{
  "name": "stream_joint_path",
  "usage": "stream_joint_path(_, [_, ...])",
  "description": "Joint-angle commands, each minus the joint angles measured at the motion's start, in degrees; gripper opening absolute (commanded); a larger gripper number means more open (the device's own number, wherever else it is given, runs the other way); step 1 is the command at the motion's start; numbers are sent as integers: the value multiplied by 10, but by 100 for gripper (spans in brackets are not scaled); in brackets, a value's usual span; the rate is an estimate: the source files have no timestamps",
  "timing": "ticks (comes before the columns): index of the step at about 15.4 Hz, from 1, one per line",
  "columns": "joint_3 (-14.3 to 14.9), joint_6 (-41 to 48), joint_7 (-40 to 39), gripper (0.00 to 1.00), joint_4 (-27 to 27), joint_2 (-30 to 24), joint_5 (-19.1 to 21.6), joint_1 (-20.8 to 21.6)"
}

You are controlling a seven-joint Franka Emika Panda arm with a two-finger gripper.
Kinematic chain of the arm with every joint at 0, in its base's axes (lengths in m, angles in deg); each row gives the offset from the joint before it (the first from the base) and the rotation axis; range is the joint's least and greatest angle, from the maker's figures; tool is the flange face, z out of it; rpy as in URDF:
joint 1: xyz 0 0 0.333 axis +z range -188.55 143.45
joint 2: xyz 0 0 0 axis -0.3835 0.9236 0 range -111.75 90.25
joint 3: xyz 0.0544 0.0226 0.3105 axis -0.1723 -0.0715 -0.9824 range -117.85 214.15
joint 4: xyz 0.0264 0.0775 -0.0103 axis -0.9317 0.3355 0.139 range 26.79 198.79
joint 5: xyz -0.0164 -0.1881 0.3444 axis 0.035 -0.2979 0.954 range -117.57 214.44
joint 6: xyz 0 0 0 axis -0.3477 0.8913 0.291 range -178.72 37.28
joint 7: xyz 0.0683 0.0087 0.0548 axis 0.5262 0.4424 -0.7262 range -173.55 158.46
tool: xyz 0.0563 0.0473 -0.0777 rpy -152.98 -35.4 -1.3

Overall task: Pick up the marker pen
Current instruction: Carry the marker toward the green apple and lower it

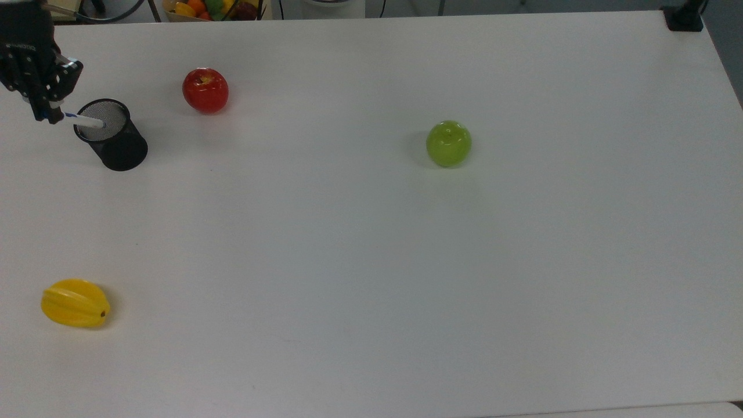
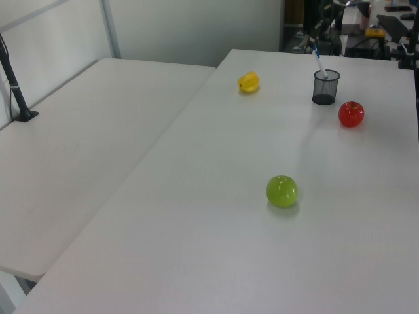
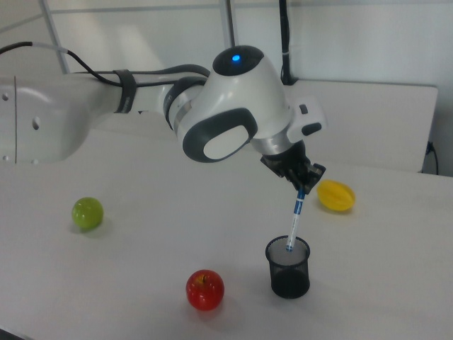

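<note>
Item, nearest in the right view: red apple point(image 3: 205, 289), glossy, round, with a dimple at the stalk end, resting on the bench point(image 3: 127, 283), a matt white laminate top, flat and unmarked. Item, just to the right view's right of it: black pen cup point(image 3: 288, 266), a short upright cylinder of fine wire mesh, see-through at the wall, standing free of the apple. Item, rising from the cup: marker pen point(image 3: 294, 221), slim white plastic barrel with blue print and a small blue end tip, tilted slightly, its lower tip level with the cup's mouth and, by my judgement, barely inside it or just above. Item, at the pen's upper end: claw point(image 3: 302, 180), black, its fingers closed tight on the pen's top, hung from a smooth white rounded arm with a lit blue dot. Progress, as I judge it: the grasp is made and the lift is nearly complete; what is left is to bring the tip clear of the rim and carry the pen away. Item, farther off toward the right view's left: green apple point(image 3: 88, 212), waxy and round, well apart from the rest. Item, farthest, beyond the claw: yellow star fruit point(image 3: 335, 195), ridged, oval, shiny.
</note>
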Motion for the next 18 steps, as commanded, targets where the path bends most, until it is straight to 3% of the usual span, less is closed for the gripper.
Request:
stream_joint_path(1, [-2,17,-11,8,5,-54,4,9])
stream_joint_path(4, [-20,76,0,8,4,-79,4,8])
stream_joint_path(7, [-54,148,72,8,-14,-82,-11,8])
stream_joint_path(13, [-167,266,212,8,-31,-85,-75,6])
stream_joint_path(16, [-226,276,264,8,-21,-66,-114,6])
stream_joint_path(18, [-246,274,277,8,-18,-45,-127,7])
